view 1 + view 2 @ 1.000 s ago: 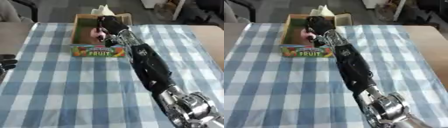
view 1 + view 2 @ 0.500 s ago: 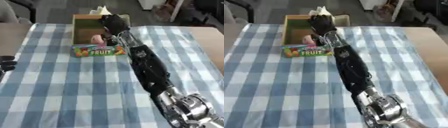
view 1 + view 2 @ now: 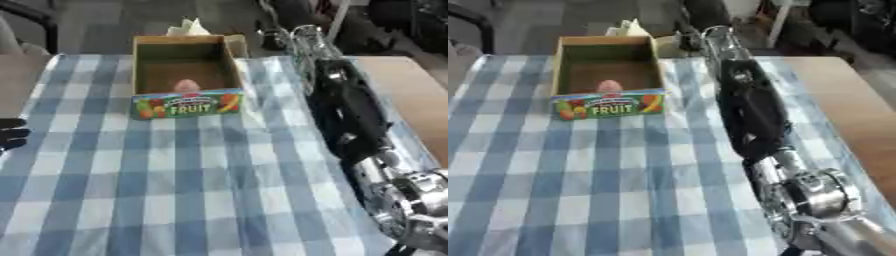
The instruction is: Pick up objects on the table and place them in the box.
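Pink object [image 3: 185, 85] half hidden in box [image 3: 226, 60]; right robot hand in view at the top; left robot hand [image 3: 12, 135] cut off, state unclear.

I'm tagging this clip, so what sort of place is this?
Probably an indoor lab or office: a table with a checked cloth, a fruit box, and furniture legs on a hard floor beyond.

Office or lab-like room — grey floor, chair legs [image 3: 785, 17], checked-cloth table [image 3: 184, 175] with bare wood edge
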{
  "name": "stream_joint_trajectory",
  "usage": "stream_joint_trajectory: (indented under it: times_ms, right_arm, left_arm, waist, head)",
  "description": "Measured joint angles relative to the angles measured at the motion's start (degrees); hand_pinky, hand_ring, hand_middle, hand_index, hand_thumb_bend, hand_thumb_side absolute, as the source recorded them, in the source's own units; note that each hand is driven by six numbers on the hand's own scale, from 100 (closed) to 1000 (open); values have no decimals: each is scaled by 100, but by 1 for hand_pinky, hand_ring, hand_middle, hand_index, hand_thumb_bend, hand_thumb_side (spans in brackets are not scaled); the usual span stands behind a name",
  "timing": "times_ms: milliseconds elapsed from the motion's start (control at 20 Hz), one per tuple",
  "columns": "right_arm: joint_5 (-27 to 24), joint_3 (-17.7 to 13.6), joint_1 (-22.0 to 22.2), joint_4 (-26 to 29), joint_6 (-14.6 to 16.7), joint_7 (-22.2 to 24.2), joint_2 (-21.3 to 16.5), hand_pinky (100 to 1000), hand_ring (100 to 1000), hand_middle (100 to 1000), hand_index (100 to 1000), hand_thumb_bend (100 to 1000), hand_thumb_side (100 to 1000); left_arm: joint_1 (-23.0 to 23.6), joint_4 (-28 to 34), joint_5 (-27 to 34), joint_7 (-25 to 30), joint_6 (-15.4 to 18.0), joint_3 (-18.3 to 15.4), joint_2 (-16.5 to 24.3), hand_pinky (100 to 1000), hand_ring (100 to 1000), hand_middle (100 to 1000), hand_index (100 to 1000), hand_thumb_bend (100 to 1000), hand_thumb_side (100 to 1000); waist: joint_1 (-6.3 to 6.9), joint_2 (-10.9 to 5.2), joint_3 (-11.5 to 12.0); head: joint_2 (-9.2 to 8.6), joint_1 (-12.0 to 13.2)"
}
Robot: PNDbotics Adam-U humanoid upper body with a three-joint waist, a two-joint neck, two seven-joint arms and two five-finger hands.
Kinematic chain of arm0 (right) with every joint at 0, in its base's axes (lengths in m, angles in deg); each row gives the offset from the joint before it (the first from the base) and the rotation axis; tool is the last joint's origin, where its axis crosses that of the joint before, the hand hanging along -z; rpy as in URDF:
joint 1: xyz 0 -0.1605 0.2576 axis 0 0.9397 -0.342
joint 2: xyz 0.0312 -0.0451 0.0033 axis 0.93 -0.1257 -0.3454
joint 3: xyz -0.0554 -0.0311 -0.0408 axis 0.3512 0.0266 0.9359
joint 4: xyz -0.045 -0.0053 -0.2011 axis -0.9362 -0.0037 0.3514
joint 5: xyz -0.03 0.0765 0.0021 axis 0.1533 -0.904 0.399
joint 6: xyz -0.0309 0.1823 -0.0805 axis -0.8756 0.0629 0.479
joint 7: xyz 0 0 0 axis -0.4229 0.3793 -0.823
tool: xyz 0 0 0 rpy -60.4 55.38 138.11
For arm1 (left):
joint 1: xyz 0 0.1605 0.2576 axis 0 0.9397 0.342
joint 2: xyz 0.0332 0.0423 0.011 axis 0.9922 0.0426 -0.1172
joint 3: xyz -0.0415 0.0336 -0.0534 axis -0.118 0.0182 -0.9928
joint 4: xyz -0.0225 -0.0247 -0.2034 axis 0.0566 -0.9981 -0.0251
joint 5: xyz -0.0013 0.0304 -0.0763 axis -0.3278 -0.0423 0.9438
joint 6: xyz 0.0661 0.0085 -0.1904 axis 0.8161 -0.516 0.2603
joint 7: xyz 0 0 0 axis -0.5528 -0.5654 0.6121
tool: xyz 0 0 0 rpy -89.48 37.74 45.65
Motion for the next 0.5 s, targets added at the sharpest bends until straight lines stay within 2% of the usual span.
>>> stream_joint_trajectory:
  times_ms: [150, 250, 400, 500]
  right_arm:
    - [-444, -442, 200, -348, -883, -228, -710, 735, 853, 708, 773, 100, 106]
    - [-1061, -766, 448, -589, -1451, -610, -1166, 717, 858, 698, 756, 100, 124]
    - [-2520, -1129, 978, -962, -2037, -1522, -1778, 678, 861, 665, 716, 100, 177]
    - [-3768, -1162, 1359, -1383, -2116, -2302, -2144, 665, 860, 656, 708, 100, 195]
  left_arm:
    - [78, -1, -7, -75, 3, -68, 69, 783, 740, 701, 708, 100, 797]
    - [137, -3, -11, -131, 6, -120, 123, 782, 740, 701, 708, 100, 796]
    - [193, -3, -24, -216, 9, -189, 192, 782, 740, 701, 708, 100, 792]
    - [231, -3, -42, -268, 10, -232, 242, 782, 740, 701, 707, 100, 791]
  waist:
    - [-40, -86, -158]
    - [-67, -134, -283]
    - [-112, -170, -452]
    - [-156, -205, -551]
  head:
    - [22, 44]
    - [53, 77]
    - [63, 106]
    - [87, 107]
